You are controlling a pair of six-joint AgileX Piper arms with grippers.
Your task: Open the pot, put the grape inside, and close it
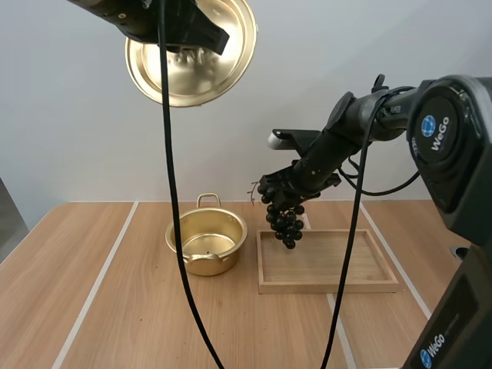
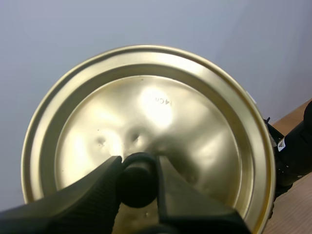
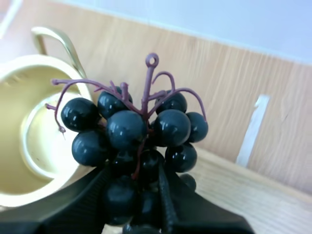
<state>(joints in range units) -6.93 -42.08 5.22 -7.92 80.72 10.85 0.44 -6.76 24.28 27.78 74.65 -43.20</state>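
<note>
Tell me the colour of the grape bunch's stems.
Purplish red. The grape stems show best in the right wrist view.

The left arm (image 1: pixel 127 19) reaches in from the high view's upper left and is raised high. At its end the left gripper (image 2: pixel 139 168) faces forward. Its 2 black fingers (image 2: pixel 97 190) stand a little apart, ribbed inner faces turned to each other and pinching the dark knob (image 2: pixel 139 183) of the lid (image 2: pixel 195 122). The right arm (image 1: pixel 369 119) stretches in from the right, forearm sloping down toward the middle. The right gripper (image 3: pixel 134 183) hangs in mid-air, tips pointing down and to the left, its 2 fingers clamped on the bunch of grapes (image 3: pixel 126 129).
</note>
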